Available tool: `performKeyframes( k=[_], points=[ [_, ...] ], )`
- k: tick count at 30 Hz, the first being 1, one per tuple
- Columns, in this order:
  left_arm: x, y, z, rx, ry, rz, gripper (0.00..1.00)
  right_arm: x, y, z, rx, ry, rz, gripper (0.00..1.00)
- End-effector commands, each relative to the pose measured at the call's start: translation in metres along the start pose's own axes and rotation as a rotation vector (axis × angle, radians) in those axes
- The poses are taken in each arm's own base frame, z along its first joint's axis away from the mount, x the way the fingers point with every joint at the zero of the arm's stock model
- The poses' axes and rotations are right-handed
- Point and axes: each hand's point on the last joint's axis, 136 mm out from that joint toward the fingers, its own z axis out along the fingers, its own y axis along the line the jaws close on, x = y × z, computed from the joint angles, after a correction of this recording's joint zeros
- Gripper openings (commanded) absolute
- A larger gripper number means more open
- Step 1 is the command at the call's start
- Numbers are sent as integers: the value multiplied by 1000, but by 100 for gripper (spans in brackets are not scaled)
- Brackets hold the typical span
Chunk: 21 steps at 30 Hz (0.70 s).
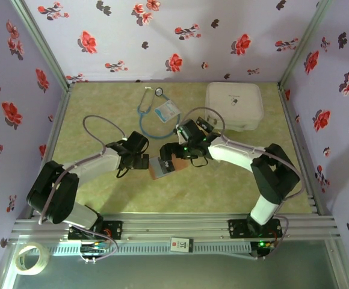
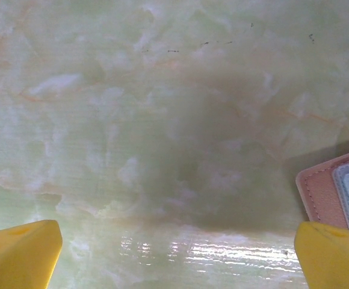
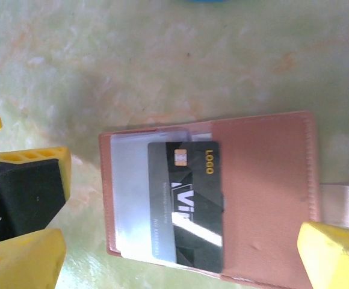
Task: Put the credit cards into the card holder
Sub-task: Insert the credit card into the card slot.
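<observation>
The tan-brown card holder (image 3: pixel 265 198) lies open on the marbled green table, between the two arms (image 1: pixel 157 173). A black credit card (image 3: pixel 189 205) with a gold chip and gold lettering lies flat on its inside. The card's left strip looks grey under the clear pocket (image 3: pixel 129 192). My right gripper (image 3: pixel 180 265) hovers just above it, open, with one yellow finger on each side and nothing between them. My left gripper (image 2: pixel 177 259) is open over bare table just left of the holder, whose corner (image 2: pixel 334 192) shows at the right edge.
At the back of the table lie a blue stethoscope (image 1: pixel 147 111), a light-blue and white badge card (image 1: pixel 166 111) and a large white case (image 1: pixel 234 105). A tape roll (image 1: pixel 31 259) sits off the table at the near left. Flowered walls close three sides.
</observation>
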Motion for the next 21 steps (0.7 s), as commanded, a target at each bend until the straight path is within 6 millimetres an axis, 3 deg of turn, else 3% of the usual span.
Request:
performKeyframes(
  k=[1,8,12,15,18,21],
  points=[
    [4,5,-2,6,0,-25,100,-13,-31,-30,212,-57,-61,99],
    [8,6,-2,14,-7,-46,100,-55,-73,-88,520,-305,4,99],
    [12,8,0,12,2,-44,100,-52,-64,-78,367,-252,42,98],
    [16,9,2,8,10,-42,100,-41,-51,-61,265,-183,33,73],
    [19,10,4,5,15,-47,100,-25,-41,-38,165,-100,60,37],
    [21,9,6,8,23,-48,100,-10,-31,-13,69,-41,99,11]
  ],
)
